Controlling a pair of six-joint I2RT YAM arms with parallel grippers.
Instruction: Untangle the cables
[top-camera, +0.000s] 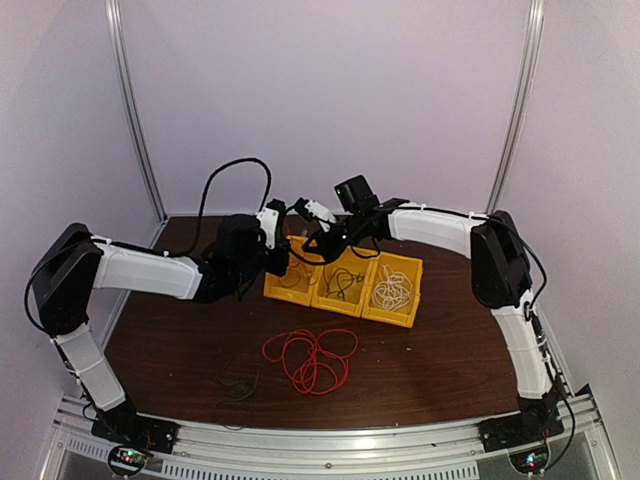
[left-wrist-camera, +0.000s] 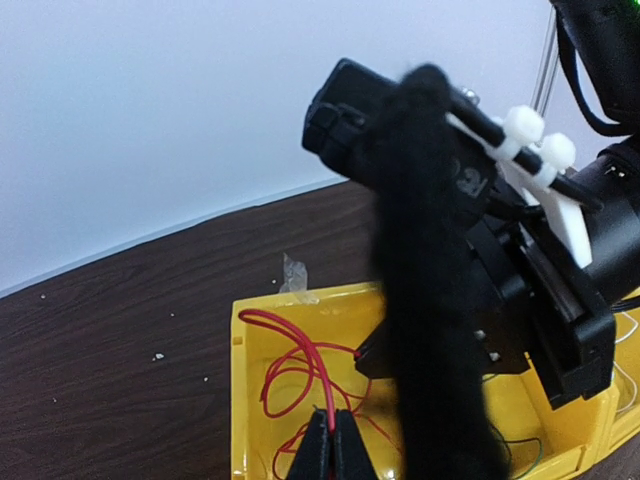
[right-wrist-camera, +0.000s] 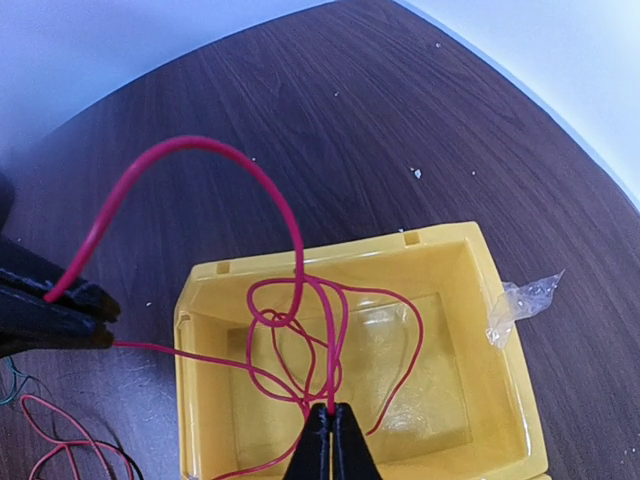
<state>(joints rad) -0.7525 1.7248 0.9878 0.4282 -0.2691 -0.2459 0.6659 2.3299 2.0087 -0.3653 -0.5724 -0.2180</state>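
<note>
Soft, even light; overhead view hazy, left wrist foreground blurred.

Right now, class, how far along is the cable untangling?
Done: a white cable and a dark cable each lie in a yellow bin. In hand: left fingers and right fingers pinch a red cable over the third bin. Left: a red coil and a thin dark wire on the table.

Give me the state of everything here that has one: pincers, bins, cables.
Left pincer: shut on the thin red cable.
Right pincer: shut on the same cable.
Left yellow plastic bin: holds that cable's loops.
Middle yellow bin: holds a dark cable coil.
Right yellow bin: holds a white cable coil.
Loose red cable coil: lying ungripped on the brown table.
</note>
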